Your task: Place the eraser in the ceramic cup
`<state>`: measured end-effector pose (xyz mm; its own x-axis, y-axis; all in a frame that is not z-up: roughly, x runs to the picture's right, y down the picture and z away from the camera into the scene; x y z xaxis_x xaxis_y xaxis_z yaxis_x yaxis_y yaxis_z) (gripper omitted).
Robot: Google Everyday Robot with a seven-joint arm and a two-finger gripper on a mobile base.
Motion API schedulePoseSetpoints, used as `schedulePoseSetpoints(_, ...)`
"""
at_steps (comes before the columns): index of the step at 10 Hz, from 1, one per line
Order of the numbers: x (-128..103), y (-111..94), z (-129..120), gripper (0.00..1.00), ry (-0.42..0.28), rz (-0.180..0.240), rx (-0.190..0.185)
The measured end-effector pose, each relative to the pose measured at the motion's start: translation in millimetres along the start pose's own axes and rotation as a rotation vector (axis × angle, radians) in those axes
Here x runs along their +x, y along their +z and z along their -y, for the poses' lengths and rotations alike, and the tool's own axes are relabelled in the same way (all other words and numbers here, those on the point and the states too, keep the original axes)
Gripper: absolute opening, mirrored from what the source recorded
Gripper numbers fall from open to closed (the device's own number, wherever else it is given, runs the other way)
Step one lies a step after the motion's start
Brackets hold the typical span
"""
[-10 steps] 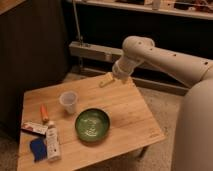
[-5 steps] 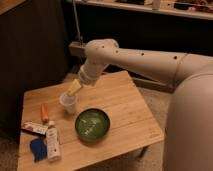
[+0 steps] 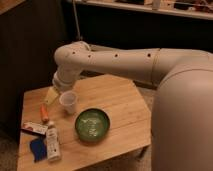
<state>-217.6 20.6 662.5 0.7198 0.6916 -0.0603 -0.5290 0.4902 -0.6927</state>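
Observation:
The eraser [image 3: 34, 128], a small flat white block with red and dark markings, lies near the table's left edge. The ceramic cup [image 3: 68, 101], pale and tapered, stands upright left of the table's middle. My gripper [image 3: 52, 95] hangs at the end of the white arm [image 3: 115, 62], just left of the cup and a little behind it, above the table. It is well behind the eraser and apart from it. I see nothing held in it.
A round green bowl [image 3: 92, 124] sits in front of the cup. An orange marker-like stick [image 3: 44, 112], a white tube [image 3: 52, 142] and a blue flat piece [image 3: 37, 148] lie at the front left. The wooden table [image 3: 120, 97] stands by dark cabinets.
The arm has swung left across the table, from the back right to over the cup, and now the gripper is just left of the cup. The objects have not moved.

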Motion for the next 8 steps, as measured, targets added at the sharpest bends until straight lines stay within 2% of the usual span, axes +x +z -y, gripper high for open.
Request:
schedulePoseSetpoints(6,-0.9,1.6,-2.7,0.80,-0.003,-0.002,-0.004)
schedulePoseSetpoints(8,-4.0,1.2,-5.2,0.80,-0.020,0.016,0.000)
